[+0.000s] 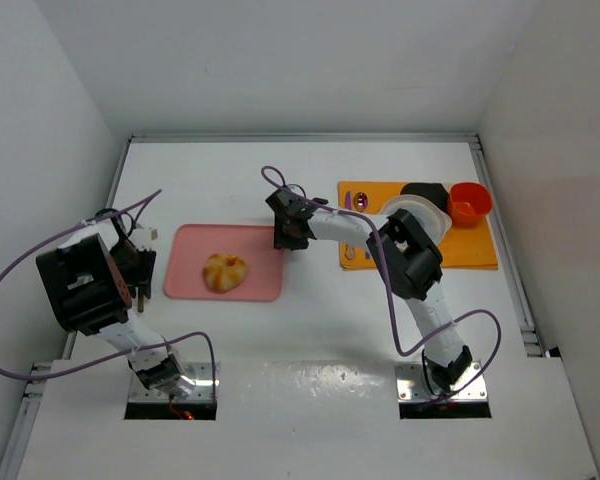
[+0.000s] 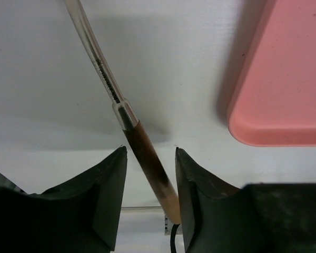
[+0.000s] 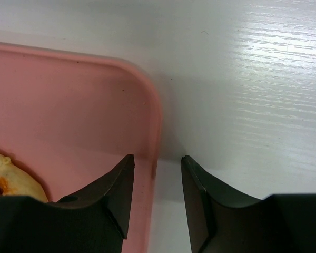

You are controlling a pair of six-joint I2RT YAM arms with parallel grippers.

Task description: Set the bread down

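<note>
The bread point(image 1: 224, 271), a golden knot-like bun, lies on a pink tray point(image 1: 195, 245) in the middle of the table. My right gripper point(image 1: 285, 240) is at the tray's right end. In the right wrist view it point(image 3: 158, 161) stands open, its jaws astride the tray's rim point(image 3: 157, 132) with a gap on both sides, and the bread point(image 3: 5, 182) shows at the lower left. My left gripper point(image 1: 145, 245) hovers left of the tray. It point(image 2: 151, 153) is open, with a brown wooden handle between its jaws and the tray point(image 2: 284, 79) at the upper right.
An orange mat point(image 1: 475, 252) lies at the right with a white plate point(image 1: 425, 218), a black object point(image 1: 425, 192), a red-orange cup point(image 1: 470, 202) and purple cutlery point(image 1: 350, 203) on it. White walls enclose the table on three sides.
</note>
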